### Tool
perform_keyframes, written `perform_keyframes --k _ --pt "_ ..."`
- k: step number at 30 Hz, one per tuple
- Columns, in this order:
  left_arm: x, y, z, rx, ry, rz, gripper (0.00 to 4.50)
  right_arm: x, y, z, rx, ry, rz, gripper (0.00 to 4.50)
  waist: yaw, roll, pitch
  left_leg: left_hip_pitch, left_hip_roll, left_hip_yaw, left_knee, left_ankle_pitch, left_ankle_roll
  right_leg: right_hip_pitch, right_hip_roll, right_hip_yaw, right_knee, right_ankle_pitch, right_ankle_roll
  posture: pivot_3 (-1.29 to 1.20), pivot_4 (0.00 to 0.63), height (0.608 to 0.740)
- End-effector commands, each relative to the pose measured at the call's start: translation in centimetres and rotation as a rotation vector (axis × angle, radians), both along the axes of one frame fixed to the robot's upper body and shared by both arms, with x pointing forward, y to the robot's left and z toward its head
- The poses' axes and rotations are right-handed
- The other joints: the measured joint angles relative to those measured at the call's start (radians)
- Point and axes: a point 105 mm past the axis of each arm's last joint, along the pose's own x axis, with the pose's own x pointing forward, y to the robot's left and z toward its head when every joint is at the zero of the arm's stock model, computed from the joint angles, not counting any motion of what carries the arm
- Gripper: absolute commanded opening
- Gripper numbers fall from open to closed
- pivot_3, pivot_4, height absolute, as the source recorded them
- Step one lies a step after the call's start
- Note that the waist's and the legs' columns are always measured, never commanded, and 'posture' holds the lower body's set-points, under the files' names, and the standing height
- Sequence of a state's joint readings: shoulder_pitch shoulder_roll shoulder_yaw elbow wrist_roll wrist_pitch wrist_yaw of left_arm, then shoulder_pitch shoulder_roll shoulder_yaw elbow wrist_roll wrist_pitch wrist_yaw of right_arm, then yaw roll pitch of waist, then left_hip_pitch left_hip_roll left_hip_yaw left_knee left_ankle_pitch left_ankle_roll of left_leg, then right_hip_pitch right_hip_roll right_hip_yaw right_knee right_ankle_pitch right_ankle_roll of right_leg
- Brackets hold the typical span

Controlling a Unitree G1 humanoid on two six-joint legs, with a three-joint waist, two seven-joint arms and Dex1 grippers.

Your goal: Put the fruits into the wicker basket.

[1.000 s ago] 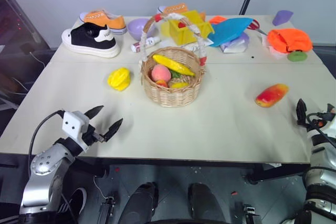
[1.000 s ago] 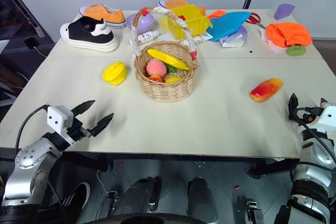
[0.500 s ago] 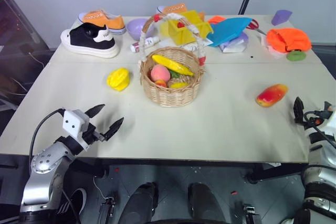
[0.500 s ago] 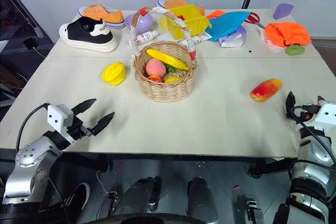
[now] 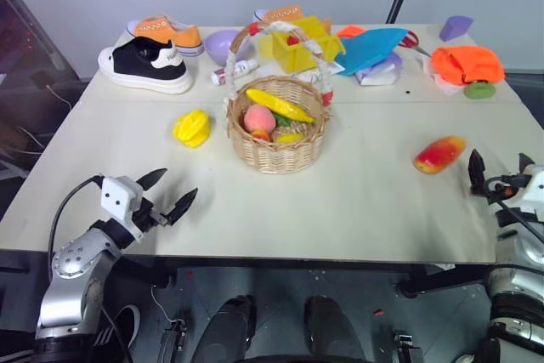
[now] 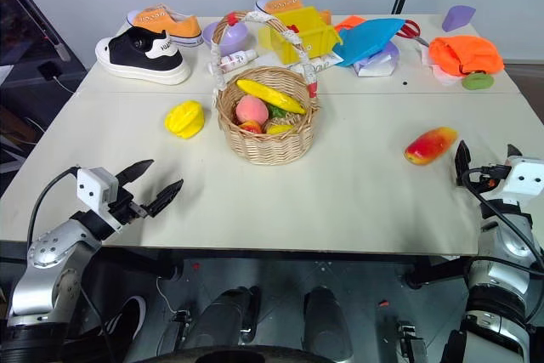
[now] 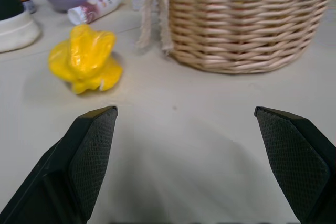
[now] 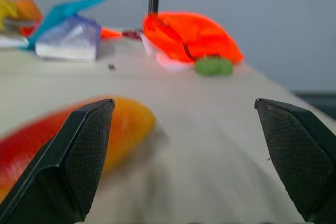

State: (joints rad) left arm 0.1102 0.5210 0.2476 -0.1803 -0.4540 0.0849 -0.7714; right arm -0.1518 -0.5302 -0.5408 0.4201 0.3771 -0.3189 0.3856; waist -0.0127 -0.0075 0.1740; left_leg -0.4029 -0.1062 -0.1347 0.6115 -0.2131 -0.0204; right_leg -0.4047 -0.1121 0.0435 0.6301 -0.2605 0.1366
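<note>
- Right gripper (image 6: 482, 164): you have brought it in from the table's right edge toward the mango (image 6: 430, 145); jaws spread, empty.
- Left gripper (image 5: 167, 194): unmoved at the near-left edge, jaws spread, empty.
- Star fruit (image 5: 192, 127): just left of the wicker basket (image 5: 278, 136), mid-table.
- Both fruits remain outside; the mango grasp looks next.

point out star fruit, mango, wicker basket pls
star fruit (image 5: 192, 127), left eye view, middle of its ridged yellow body
mango (image 5: 440, 154), left eye view, centre of its red-and-yellow skin
wicker basket (image 5: 278, 152), left eye view, front of the woven wall
</note>
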Motion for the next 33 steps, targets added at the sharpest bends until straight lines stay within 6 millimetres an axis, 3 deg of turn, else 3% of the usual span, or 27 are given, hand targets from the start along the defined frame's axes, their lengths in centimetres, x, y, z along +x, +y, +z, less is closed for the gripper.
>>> perform_keyframes --k 1,4,9,19,28,33 --pt "-0.7 -0.9 3.0 -0.007 -0.044 -0.138 4.5 -0.8 3.6 1.3 -0.007 -0.042 0.094 4.47 0.003 0.0 0.0 0.0 0.0 -0.001 0.0 0.0 0.0 0.0 0.0 0.0 0.0 0.0 0.0 0.0 0.15 0.74" --pt "-1.1 -2.8 4.5 -0.012 -0.051 -0.284 4.5 -1.1 5.9 1.3 0.024 -0.034 0.081 4.47 0.002 0.001 0.0 -0.001 0.0 -0.002 0.0 0.0 0.0 -0.001 0.0 -0.001 0.0 0.0 0.0 0.0 0.15 0.74" --pt "-1.9 -4.7 5.1 -0.04 -0.042 -0.397 4.5 -1.2 7.3 1.3 0.042 -0.011 0.075 4.47 0.0 0.003 -0.001 -0.001 -0.001 0.001 0.0 0.0 0.0 -0.001 0.0 0.002 -0.001 -0.001 -0.001 0.0 0.15 0.74" --pt "-1.5 -4.4 4.5 -0.028 -0.061 -0.355 4.5 -3.4 8.9 -0.8 0.055 0.128 0.101 4.47 0.003 0.003 -0.001 -0.001 0.0 0.001 0.0 0.0 0.0 -0.002 0.0 0.001 -0.001 -0.001 -0.001 0.0 0.15 0.74" --pt "-1.5 -5.0 4.3 -0.05 -0.058 -0.348 4.5 -4.1 8.7 -0.7 0.055 0.234 0.054 4.47 0.002 0.003 -0.001 -0.001 0.0 0.0 0.0 0.0 0.0 -0.002 0.0 0.001 -0.001 -0.002 -0.002 0.0 0.15 0.74" --pt "-1.5 -4.9 4.4 -0.06 -0.051 -0.355 4.5 -2.1 7.6 0.8 0.078 0.284 -0.011 4.47 0.0 0.003 -0.001 -0.002 0.0 0.001 0.001 0.0 0.0 -0.002 -0.001 0.001 -0.001 -0.002 -0.002 0.0 0.15 0.74"
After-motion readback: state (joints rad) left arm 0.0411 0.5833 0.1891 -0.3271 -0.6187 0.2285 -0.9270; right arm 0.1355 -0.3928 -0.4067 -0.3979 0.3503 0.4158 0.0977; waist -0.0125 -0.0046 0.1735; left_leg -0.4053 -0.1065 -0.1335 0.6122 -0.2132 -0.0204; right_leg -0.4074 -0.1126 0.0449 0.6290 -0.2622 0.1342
